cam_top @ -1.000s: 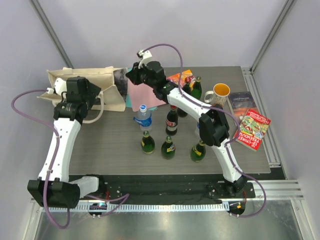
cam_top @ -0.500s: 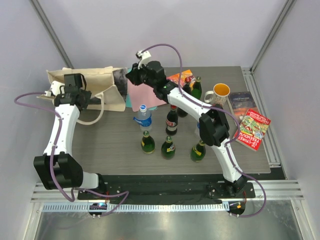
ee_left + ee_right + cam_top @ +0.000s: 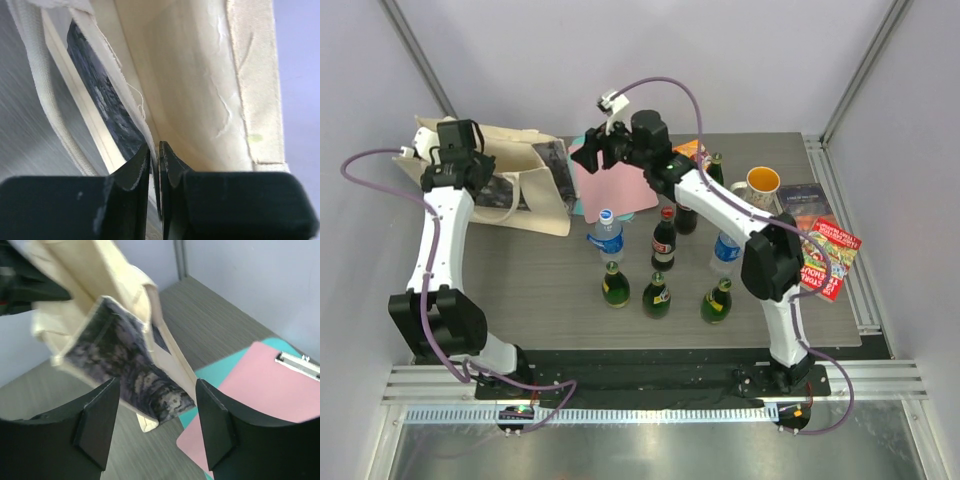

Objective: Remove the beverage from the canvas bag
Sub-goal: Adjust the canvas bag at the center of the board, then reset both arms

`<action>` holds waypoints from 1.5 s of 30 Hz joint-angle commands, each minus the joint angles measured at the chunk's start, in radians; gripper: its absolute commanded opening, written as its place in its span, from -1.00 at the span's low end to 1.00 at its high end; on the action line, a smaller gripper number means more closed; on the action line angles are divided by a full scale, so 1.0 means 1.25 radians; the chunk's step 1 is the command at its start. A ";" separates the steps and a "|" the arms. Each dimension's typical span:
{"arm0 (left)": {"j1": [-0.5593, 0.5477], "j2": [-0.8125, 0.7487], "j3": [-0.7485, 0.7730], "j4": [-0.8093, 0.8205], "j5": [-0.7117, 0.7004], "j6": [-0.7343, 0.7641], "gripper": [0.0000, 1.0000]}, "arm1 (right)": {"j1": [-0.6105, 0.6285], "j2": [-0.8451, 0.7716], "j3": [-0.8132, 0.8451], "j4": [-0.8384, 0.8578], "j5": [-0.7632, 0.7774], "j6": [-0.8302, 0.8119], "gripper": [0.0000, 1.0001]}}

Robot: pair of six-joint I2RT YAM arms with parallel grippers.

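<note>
Left end effector (image 3: 154,151) now on bag (image 3: 516,148)

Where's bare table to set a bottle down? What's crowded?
Best: near-left table, bordered by the canvas bag behind, the leftmost green bottle on its right, and the near edge. A thin strip also runs along the near edge. Crowded: centre, bottles packed between pink clipboard and mug; books fill the right side.
</note>
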 commanded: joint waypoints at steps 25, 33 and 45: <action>0.010 -0.086 -0.008 0.086 0.114 0.103 0.64 | -0.111 -0.356 -0.218 -0.009 -0.283 -0.095 0.55; 0.010 -0.197 -0.008 0.133 0.236 0.189 0.99 | -0.191 -0.412 -0.221 -0.063 -0.245 -0.094 0.99; 0.011 -0.340 0.017 0.106 0.419 0.267 0.99 | -0.423 -0.560 -0.256 -0.190 0.196 0.025 1.00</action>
